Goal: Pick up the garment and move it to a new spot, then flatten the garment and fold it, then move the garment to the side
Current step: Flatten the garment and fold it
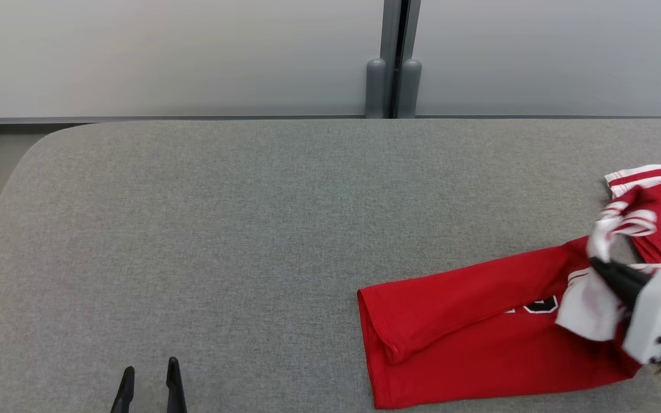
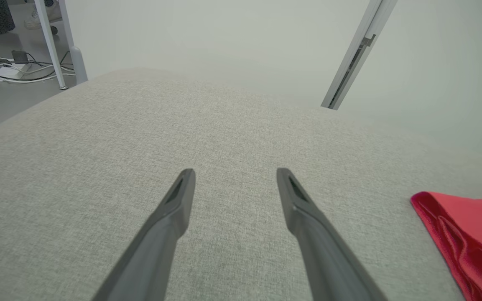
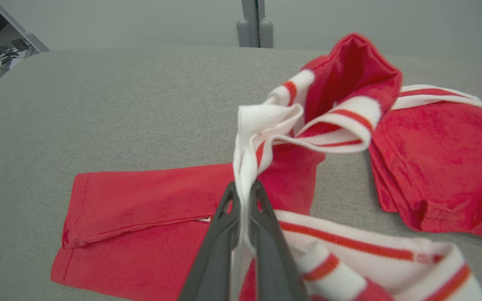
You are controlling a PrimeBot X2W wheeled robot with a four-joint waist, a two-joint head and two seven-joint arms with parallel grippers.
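**On the right side of the table, a pinch on the striped trim**

Across the wide grey fabric-covered table (image 1: 221,229), most of the surface lies bare, with a pale wall and a grey upright post (image 1: 393,57) behind its far edge. The red jersey garment with white-and-red striped trim (image 1: 468,321) lies on the table's right part. Its red body stretches flat toward the middle, and its trimmed end is bunched at the right edge of the head view. The right gripper (image 3: 244,188) has its two dark fingers pressed together on a strip of the white ribbed trim, which rises in a loose fold above the cloth. The left gripper (image 1: 149,370) hovers over bare table at the near edge, well apart from the garment. Its fingers (image 2: 182,196) are spread wide and grip nothing.
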